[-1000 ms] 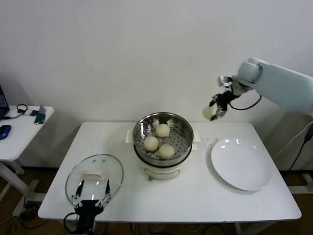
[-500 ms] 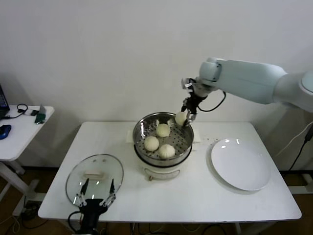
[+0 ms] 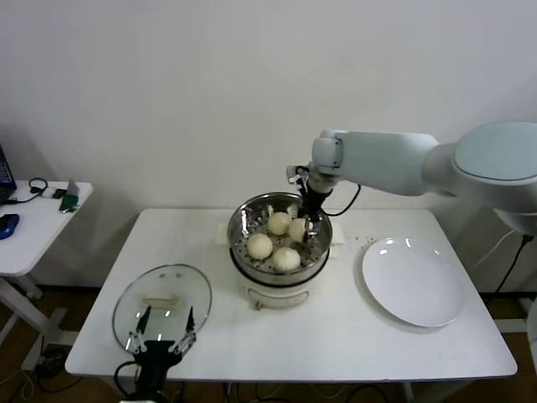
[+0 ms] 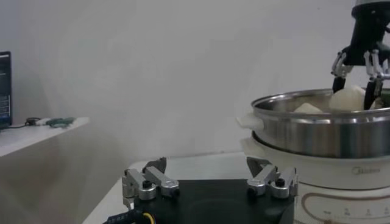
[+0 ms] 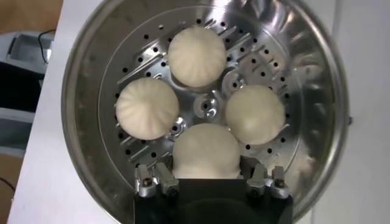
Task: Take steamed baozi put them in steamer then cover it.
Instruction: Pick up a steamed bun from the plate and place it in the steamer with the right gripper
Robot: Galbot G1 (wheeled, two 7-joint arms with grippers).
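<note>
The steamer [image 3: 239, 220] stands mid-table on its white pot base [image 3: 277, 294]. Three baozi [image 3: 279, 222] [image 3: 259, 245] [image 3: 286, 259] lie in it. My right gripper [image 3: 302, 225] reaches down into the basket's back right part, shut on a fourth baozi [image 3: 298, 229]. In the right wrist view that baozi [image 5: 206, 151] sits between the fingers [image 5: 149, 179], beside the three others [image 5: 196, 56] on the perforated bottom [image 5: 207, 106]. The cover [image 3: 162, 304] lies flat at the table's front left. My left gripper [image 3: 164, 326] is open just over its near edge.
An empty white plate [image 3: 413, 281] lies to the right of the steamer. A small side table [image 3: 33, 227] with cables stands at the far left. The left wrist view shows the steamer wall [image 4: 317, 131] and the right gripper [image 4: 356, 67] above it.
My right arm has swung left from beside the plate, carrying the baozi over the steamer and down into it. The left gripper has barely moved.
</note>
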